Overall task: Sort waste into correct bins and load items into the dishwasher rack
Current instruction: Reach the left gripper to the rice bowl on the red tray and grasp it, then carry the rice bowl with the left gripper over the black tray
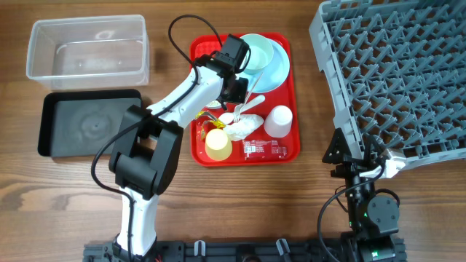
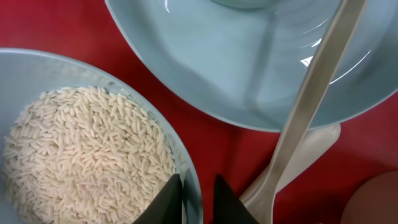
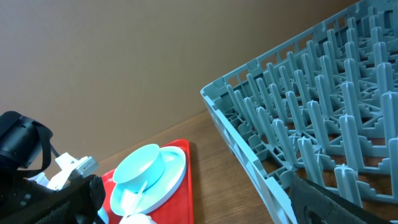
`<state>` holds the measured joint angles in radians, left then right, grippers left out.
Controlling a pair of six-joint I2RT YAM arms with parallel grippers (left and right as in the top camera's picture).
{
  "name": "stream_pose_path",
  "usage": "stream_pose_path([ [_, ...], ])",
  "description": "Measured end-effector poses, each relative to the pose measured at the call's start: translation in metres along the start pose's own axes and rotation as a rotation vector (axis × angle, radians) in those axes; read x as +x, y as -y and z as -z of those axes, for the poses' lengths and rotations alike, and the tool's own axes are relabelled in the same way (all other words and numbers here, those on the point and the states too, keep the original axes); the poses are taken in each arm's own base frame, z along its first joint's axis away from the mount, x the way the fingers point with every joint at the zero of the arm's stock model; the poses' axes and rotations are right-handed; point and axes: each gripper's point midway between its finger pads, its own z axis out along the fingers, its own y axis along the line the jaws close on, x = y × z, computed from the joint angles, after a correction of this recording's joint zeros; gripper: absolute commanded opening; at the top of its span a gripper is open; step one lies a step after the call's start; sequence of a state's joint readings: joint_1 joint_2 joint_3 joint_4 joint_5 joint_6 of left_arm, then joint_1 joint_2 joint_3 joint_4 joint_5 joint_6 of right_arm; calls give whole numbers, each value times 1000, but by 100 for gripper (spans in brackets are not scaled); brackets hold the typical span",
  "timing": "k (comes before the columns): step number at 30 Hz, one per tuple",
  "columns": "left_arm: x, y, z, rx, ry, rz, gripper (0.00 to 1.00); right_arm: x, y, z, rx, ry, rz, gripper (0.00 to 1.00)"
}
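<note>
Left wrist view: the left gripper point(image 2: 198, 196) has its fingers nearly together, clamped on the rim of a light blue bowl point(image 2: 28, 71) full of white rice grains point(image 2: 87, 149). The bowl sits at 10 o'clock from the fingertips. One white plastic fork point(image 2: 311, 106) slants away toward 1 o'clock, across the light blue plate point(image 2: 217, 74). From above, the left arm runs from the table's 6 o'clock edge up to the red tray point(image 1: 295, 94), wrist bent down.

On the tray:
- a second bowl point(image 1: 256, 51) on the one plate at 12 o'clock
- one yellow cup point(image 1: 218, 144)
- one white cup point(image 1: 277, 121)
- one crumpled tissue point(image 1: 244, 129)
- one red wrapper point(image 1: 263, 148)

At 9 o'clock of the tray lie two bins: the clear tub point(image 1: 87, 47) and the black tray point(image 1: 91, 122). The right gripper point(image 1: 357, 156) stands wide apart and empty, beside the one grey rack point(image 1: 393, 73).
</note>
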<state>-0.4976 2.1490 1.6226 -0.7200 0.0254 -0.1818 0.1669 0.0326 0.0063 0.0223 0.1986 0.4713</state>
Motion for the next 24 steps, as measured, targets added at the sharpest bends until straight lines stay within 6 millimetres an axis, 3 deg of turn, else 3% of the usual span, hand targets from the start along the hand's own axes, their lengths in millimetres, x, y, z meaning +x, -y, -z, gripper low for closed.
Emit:
stream_pose_path([
  [14,-7,-4,6,-28,28,0,4,0,0,0,0,0,0,100],
  [18,-12,-3,26,-22,52,3,4,0,0,0,0,0,0,100],
  [21,-14,-3,65,-2,84,42,4,0,0,0,0,0,0,100],
  [24,-12,-20,95,-7,93,114,4,0,0,0,0,0,0,100],
])
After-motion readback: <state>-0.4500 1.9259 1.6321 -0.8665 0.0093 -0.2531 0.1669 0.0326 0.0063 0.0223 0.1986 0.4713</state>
